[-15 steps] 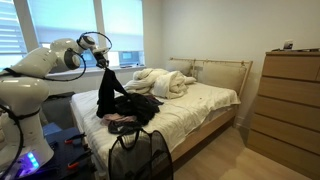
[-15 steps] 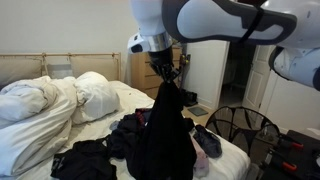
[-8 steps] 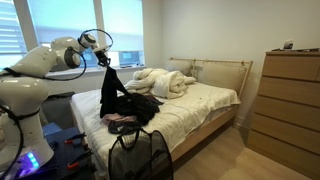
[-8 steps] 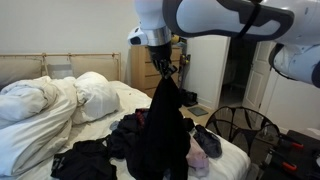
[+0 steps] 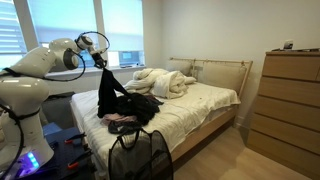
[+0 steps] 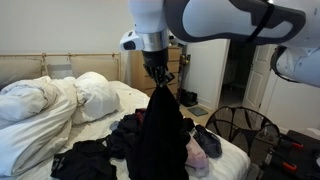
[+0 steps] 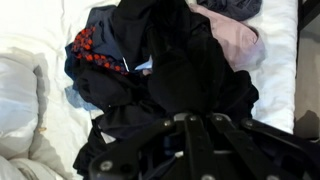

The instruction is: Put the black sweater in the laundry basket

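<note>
The gripper (image 5: 100,62) is pinched tight on the top of the black sweater (image 5: 105,92), and the garment hangs straight down from it as a long dark drape above the near side of the bed (image 5: 205,103). In an exterior view the sweater's (image 6: 162,135) lower end reaches down to the pile of clothes (image 6: 92,158) spread over the mattress, and the jaws of the gripper (image 6: 157,76) stand narrow with the fabric bunched between them. The wrist view looks down over the gripper (image 7: 190,120) at the sweater (image 7: 180,70), with a pink garment (image 7: 237,40) and a red-patterned piece (image 7: 85,45) beside it on the white sheet.

The laundry basket (image 5: 140,155) stands on the floor at the foot of the bed, upright, its round rim open upward and its loop handles raised. It is apart from the sweater and lower than it. In an exterior view the basket (image 6: 240,128) sits just off the mattress edge; whether anything lies inside it cannot be told through the dark mesh
</note>
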